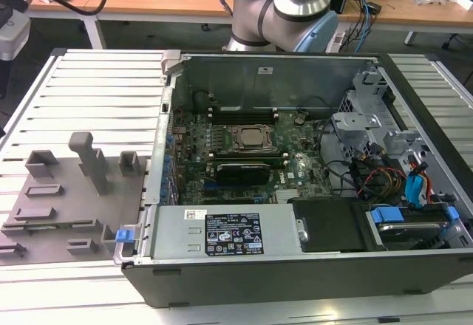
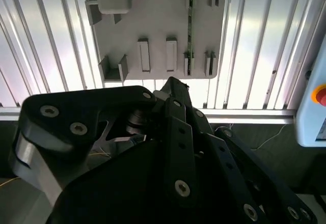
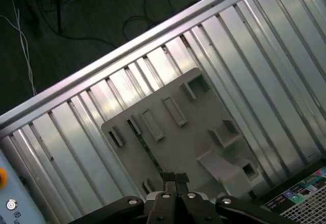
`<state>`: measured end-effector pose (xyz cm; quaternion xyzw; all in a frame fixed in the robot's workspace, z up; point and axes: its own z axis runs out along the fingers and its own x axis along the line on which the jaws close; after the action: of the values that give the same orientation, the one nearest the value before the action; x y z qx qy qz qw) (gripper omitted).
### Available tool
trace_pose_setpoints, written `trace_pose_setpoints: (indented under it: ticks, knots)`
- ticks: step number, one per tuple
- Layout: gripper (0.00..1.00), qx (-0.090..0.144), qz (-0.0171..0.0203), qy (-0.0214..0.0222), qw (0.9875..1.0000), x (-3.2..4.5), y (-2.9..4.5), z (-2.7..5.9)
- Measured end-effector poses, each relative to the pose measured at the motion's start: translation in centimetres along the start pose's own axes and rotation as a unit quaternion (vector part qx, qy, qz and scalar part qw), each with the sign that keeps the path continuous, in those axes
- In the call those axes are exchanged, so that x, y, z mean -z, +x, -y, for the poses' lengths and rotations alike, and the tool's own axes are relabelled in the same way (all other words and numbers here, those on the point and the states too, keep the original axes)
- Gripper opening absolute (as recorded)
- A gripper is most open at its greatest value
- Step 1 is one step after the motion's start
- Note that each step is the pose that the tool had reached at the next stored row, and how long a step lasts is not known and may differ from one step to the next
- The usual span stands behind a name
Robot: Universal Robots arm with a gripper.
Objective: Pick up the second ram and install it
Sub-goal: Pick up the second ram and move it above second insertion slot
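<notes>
Ram [image 3: 145,147] stood on edge in narrow slot of tray [image 3: 204,127], top edge left exposed for grasping; not yet lifted. Gripper [image 3: 176,177] hung above tray, near ram's line, fingertips together, nothing clamped. Case [image 1: 295,284] beside tray.

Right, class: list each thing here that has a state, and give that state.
computer case: open, lying on its side, board exposed.
second ram: on edge in a slot of the grey holder, not gripped.
gripper: shut, empty, over the grey holder.
</notes>
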<state>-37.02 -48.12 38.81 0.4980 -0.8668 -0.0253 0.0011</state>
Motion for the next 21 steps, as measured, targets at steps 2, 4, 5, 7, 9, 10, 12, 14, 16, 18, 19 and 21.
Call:
trace_pose_setpoints:
  ticks: [2,4,5,7,9,10,12,14,16,18,19,21]
  knots:
    - [0.11,0.006,-0.0003,-0.0002,1.0000,0.00,0.00,0.00]
    - [0.11,0.013,-0.0006,-0.0003,0.9999,0.00,0.00,0.00]
    - [0.11,0.019,-0.0009,-0.0004,0.9998,0.00,0.00,0.00]
    - [0.11,0.026,-0.0012,-0.0006,0.9997,0.00,0.00,0.00]
    - [0.11,0.034,-0.0015,-0.0008,0.9994,0.00,0.00,0.00]
    - [0.11,0.042,-0.0017,-0.0011,0.9991,0.00,0.00,0.00]
    - [0.11,0.055,-0.0023,-0.0014,0.9985,0.00,0.00,0.00]
    - [0.11,0.062,-0.0026,-0.0016,0.9981,0.00,0.00,0.00]
    - [0.11,0.071,-0.0030,-0.0018,0.9975,0.00,0.00,0.00]
    - [0.11,0.081,-0.0035,-0.0020,0.9967,0.00,0.00,0.00]
    - [0.11,0.084,-0.0036,-0.0021,0.9964,0.00,0.00,0.00]
    - [0.11,0.097,-0.0042,-0.0024,0.9953,0.00,0.00,0.00]
